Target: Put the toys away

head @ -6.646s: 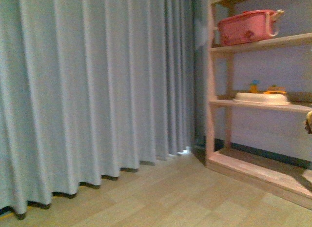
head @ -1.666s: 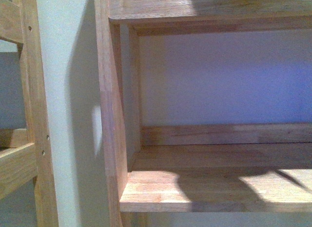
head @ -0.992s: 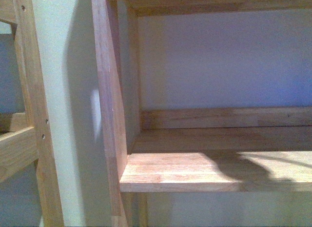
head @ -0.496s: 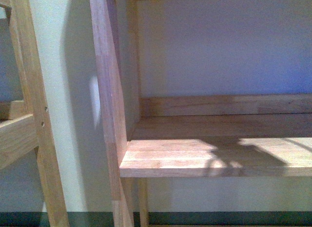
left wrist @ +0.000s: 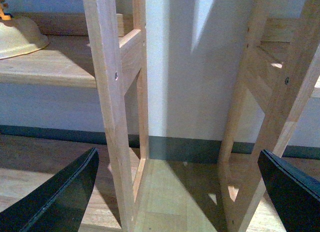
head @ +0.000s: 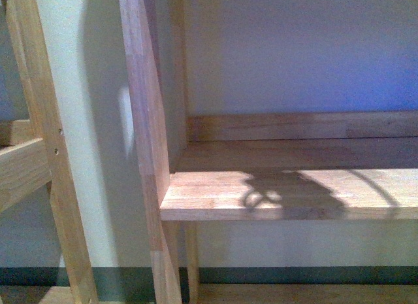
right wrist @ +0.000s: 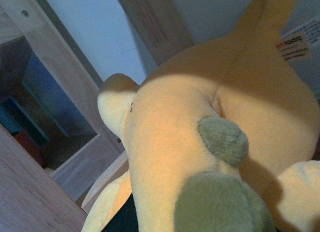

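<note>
Orange-yellow plush toy point(right wrist: 200, 122) fills the right wrist view, close against the camera, apparently held by the right claw, though its fingers are hidden, so grip can't be confirmed. Left claw point(left wrist: 175, 192) is spread wide and empty, low between two wooden shelf uprights. One bare wooden shelf point(head: 287, 193) faces the front camera, a shadow across it. Risk: the bulky toy snags the upright point(head: 147, 140) or overhangs the edge and drops. Count: one toy, two claws, one cream bowl point(left wrist: 17, 37).

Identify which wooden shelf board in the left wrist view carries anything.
The shelf board holding the cream bowl; the other rack's shelf board shows nothing on it.
</note>
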### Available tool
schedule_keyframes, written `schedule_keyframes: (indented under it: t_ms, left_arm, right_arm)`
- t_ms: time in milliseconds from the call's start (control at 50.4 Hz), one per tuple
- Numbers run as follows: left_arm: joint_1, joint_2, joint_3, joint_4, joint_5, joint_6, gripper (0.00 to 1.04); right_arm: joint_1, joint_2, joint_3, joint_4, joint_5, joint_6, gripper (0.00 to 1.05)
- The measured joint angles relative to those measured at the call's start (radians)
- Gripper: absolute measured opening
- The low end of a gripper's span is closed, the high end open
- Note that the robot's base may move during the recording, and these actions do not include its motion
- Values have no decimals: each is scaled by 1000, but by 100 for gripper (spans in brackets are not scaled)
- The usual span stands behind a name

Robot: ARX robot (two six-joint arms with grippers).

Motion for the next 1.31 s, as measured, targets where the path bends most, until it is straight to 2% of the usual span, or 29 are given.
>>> schedule_keyframes:
  t_ms: [476,516,675,754,932,1309]
  left_arm:
    - [0,0,0,0,0,0,99]
    - [0,0,0,0,0,0,99]
    - [0,0,0,0,0,0,99]
    - [0,0,0,0,0,0,99]
    - [0,0,0,0,0,0,99]
    - [0,0,0,0,0,0,99]
  right_arm:
    - [11,200,290,-93,-16,-89,20]
    - [13,199,283,-88,-13,-95,25]
    - [29,143,151,5,17,-121,57]
    - [31,84,43,65,50,-147,74]
    - [31,-62,-203,159,72,-214,105]
    - [-8,-314,-542,269,61,-284,104]
